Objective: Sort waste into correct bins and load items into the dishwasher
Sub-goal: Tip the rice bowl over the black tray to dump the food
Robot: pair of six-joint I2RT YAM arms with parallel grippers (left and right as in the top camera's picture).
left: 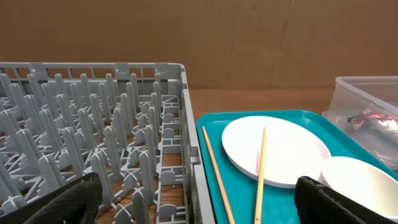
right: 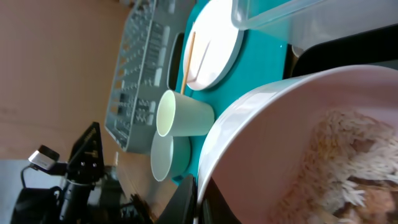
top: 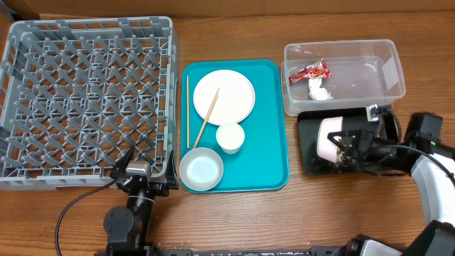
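My right gripper (top: pixel 348 146) is shut on the rim of a pale pink bowl (top: pixel 328 136) and holds it tilted over the black tray (top: pixel 309 160). In the right wrist view the bowl (right: pixel 298 124) holds white rice (right: pixel 348 162), and my fingers (right: pixel 199 193) pinch its rim. The clear tub (top: pixel 355 71) holds the red wrapper (top: pixel 311 72) and the white paper wad (top: pixel 319 89). My left gripper (top: pixel 138 171) is open and empty at the near right corner of the grey dish rack (top: pixel 85 99); its fingers (left: pixel 199 205) straddle the rack wall.
The teal tray (top: pixel 270 142) between the rack and the bins carries a white plate (top: pixel 231 92), a chopstick (top: pixel 206 119) leaning on it, another chopstick (top: pixel 188 110) along its left edge, a white cup (top: pixel 230 136) and a white bowl (top: pixel 201 169).
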